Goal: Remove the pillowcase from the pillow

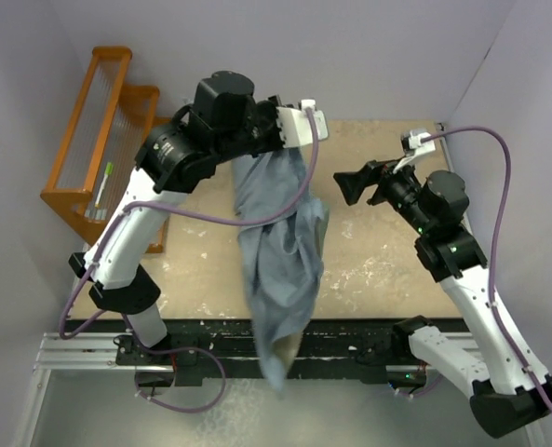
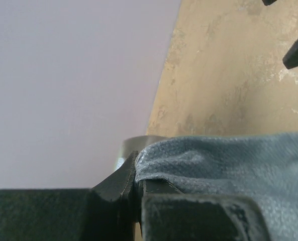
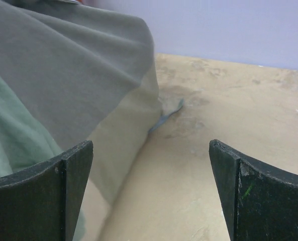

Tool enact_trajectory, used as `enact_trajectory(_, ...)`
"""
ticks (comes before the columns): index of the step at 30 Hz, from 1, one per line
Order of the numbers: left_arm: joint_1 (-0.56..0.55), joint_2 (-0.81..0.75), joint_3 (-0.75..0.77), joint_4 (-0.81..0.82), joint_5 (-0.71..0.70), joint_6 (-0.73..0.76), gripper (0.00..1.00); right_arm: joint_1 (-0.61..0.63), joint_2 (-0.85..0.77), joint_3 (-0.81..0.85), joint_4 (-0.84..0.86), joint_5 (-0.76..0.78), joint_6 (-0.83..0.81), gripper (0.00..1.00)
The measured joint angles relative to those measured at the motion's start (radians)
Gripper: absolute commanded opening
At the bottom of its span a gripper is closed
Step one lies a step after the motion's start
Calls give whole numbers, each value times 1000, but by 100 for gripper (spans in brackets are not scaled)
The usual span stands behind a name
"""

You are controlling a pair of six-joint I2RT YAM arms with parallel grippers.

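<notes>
1. Overhead, the pillowcase (image 1: 280, 251) is seen as one long, crumpled drape of dusty blue-grey cloth. It is hung from the raised left end effector (image 1: 303, 126) at the far side of the tabletop (image 1: 378, 251). From there it trails toward the near edge, where its lower end passes over the black rail (image 1: 350, 331) at the arm bases.
2. The left end effector is clamped tightly on a fold at the cloth's upper edge. In the left wrist view the finely textured blue-grey fabric is pinched between the dark fingers (image 2: 113, 186), with no gap left.
3. The right end effector (image 1: 350, 186) is spread wide and has hold of nothing (bare tabletop shows between its fingers (image 3: 68, 191)). It is pointed at the drape from the right and is held near it, not touching.
4. In the right wrist view the other face of the cloth is shown in soft folds: a grey-green block above, a brighter green one at the left and a cream one below.
5. A small pale patch is seen at the drape's lower end; what it is cannot be told.
6. An orange rack (image 1: 99, 158) is set at the left, on the tabletop.
</notes>
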Motion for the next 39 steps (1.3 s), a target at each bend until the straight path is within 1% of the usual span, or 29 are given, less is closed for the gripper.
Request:
enact_trajectory(3, -75, 0, -13, -3, -81, 17, 0, 0, -44, 0, -28, -55, -1, 100)
enact_trajectory(6, -121, 31, -20, -1, -135, 29, 0, 4, -68, -3, -60, -110, 5, 100)
enact_trajectory(9, -123, 94, -29, 49, -167, 40, 0, 11, -103, -38, -74, -133, 17, 100)
enact_trajectory(13, -71, 236, -28, 131, -166, 40, 0, 16, -163, -89, -136, -129, 27, 99)
enact_trajectory(15, -34, 325, -17, 161, -167, 35, 0, 16, -175, -92, -168, -95, 30, 99)
enact_trajectory(16, 11, 431, -11, 195, -168, 32, 0, 16, -183, -94, -196, -16, 33, 99)
enact_trajectory(17, 33, 479, -12, 205, -171, 30, 0, 16, -188, -95, -207, 31, 41, 99)
enact_trajectory(21, 102, 608, -19, 266, -173, 8, 0, 16, -176, -96, -246, 180, 74, 98)
enact_trajectory(22, 114, 623, -26, 277, -175, 7, 10, 16, -165, -96, -249, 204, 81, 98)
enact_trajectory(23, 126, 628, -48, 297, -177, 6, 31, 16, -145, -95, -254, 232, 93, 98)
enact_trajectory(24, 137, 626, -74, 320, -181, 6, 56, 16, -121, -95, -255, 252, 103, 97)
enact_trajectory(25, 148, 617, -111, 356, -184, 1, 73, 16, -87, -95, -256, 275, 116, 97)
enact_trajectory(26, 154, 608, -137, 379, -187, 8, 80, 16, -60, -95, -257, 290, 127, 96)
enact_trajectory(28, 159, 582, -190, 414, -187, -10, 88, 16, 17, -100, -255, 314, 154, 94)
enact_trajectory(29, 158, 569, -204, 420, -183, -18, 91, 16, 52, -106, -255, 320, 167, 93)
enact_trajectory(32, 147, 526, -211, 422, -164, -53, 94, 8, 130, -129, -257, 337, 205, 84)
enact_trajectory(34, 143, 490, -211, 414, -137, -91, 95, -15, 161, -139, -257, 336, 228, 80)
enact_trajectory(37, 130, 422, -211, 381, -80, -175, 100, -95, 181, -164, -248, 327, 256, 74)
enact_trajectory(39, 121, 382, -214, 359, -38, -233, 99, -161, 180, -186, -239, 309, 272, 71)
